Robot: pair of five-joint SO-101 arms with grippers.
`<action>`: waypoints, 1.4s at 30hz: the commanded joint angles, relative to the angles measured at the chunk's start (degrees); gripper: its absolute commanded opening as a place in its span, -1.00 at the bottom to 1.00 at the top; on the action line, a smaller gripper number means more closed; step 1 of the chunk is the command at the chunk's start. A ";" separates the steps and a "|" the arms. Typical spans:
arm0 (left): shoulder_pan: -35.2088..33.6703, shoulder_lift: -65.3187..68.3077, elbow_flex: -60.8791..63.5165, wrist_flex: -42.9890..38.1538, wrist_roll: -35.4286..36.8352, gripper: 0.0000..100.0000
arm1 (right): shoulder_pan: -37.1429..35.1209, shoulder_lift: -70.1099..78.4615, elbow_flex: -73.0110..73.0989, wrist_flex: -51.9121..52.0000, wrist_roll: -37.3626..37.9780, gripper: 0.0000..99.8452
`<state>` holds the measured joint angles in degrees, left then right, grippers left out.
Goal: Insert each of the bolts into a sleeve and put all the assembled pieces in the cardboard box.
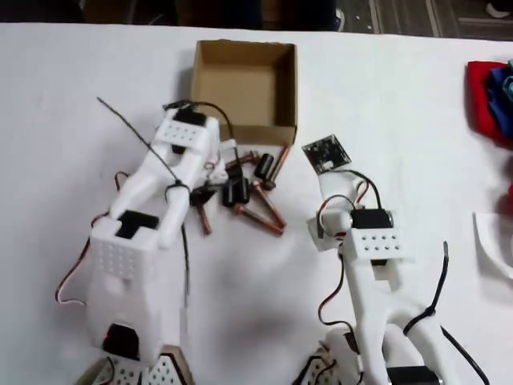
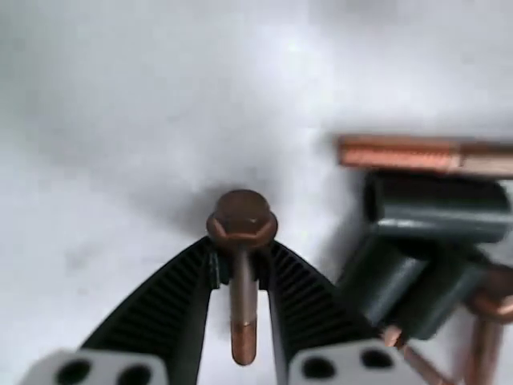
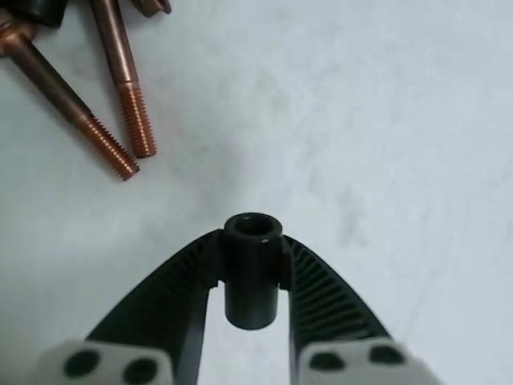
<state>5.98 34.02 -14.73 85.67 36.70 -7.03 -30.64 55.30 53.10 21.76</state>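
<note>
Left gripper clamped on a bolt, right gripper clamped on a sleeve, nothing joined yet, cardboard box holds none

White printed arms with black ribbed gripper fingers, red-black cables, zip ties

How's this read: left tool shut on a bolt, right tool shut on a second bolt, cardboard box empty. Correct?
Wrong about the right tool. In the right wrist view, the right tool is shut on a black sleeve, not a second bolt. The rest stands: the left tool is shut on a bolt, and the cardboard box is empty.
</note>
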 commanded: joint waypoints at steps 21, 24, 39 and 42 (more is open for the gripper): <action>4.75 -27.43 -3.03 9.05 -12.04 -0.95 | -0.13 -19.38 11.16 -16.31 0.00 -0.96; 4.31 -40.70 9.63 -2.55 -11.96 -0.95 | -0.13 -19.47 11.08 -19.12 -4.84 -0.96; 3.87 -90.81 69.76 -61.98 -11.87 -0.95 | -13.05 -19.56 13.27 -31.08 -17.23 -0.96; 4.40 -97.14 74.68 -71.74 -11.87 -0.95 | -13.93 -19.56 18.20 -42.68 -16.97 -0.96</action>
<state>10.11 -56.00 57.36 24.31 24.66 -19.78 -48.22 71.30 20.40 4.97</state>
